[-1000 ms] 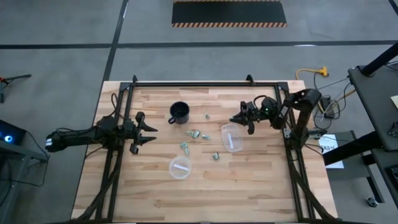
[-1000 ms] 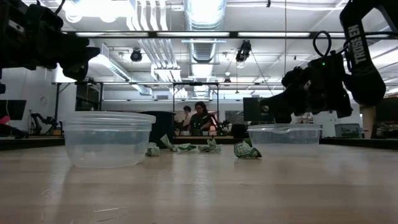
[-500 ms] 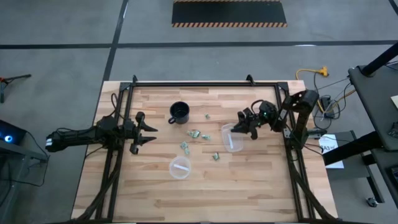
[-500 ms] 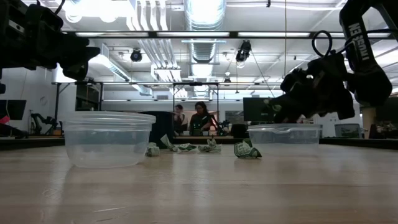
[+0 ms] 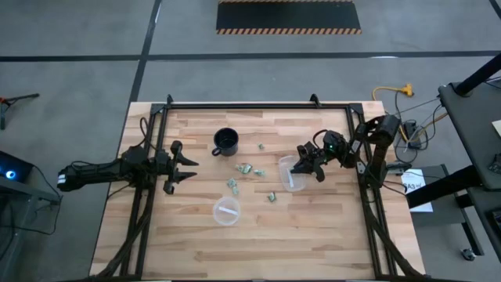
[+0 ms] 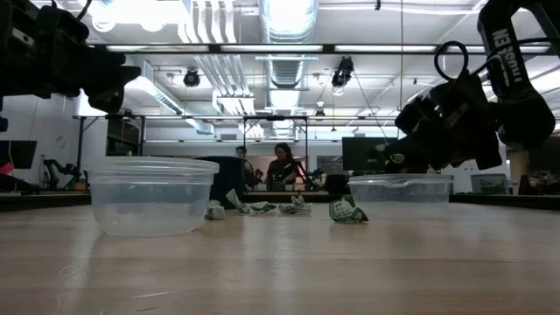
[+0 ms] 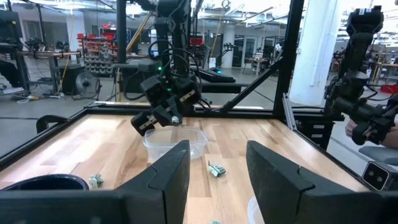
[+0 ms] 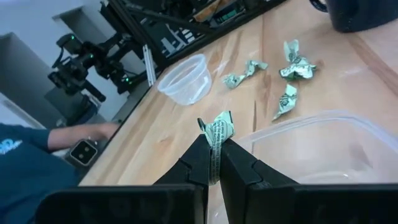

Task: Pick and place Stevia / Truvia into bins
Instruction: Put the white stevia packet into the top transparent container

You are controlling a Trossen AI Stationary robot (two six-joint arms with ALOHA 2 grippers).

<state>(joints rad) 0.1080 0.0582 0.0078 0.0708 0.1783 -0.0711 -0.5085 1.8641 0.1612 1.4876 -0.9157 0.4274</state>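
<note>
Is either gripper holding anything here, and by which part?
The right gripper pinches a green sachet by its lower end, above the oblong bin. The left gripper holds nothing.

tabletop: pale wood planks, smooth, matt | oblong bin: clear glossy plastic | round bin: clear plastic, slightly cloudy | sachet in right gripper: crumpled green-white paper | mug: dark, glossy | frame: black metal

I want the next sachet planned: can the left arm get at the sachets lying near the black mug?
Probably yes. The left gripper hangs open at the table's left side, and bare wood lies between it and the loose sachets. The mug sits behind that line.
</note>
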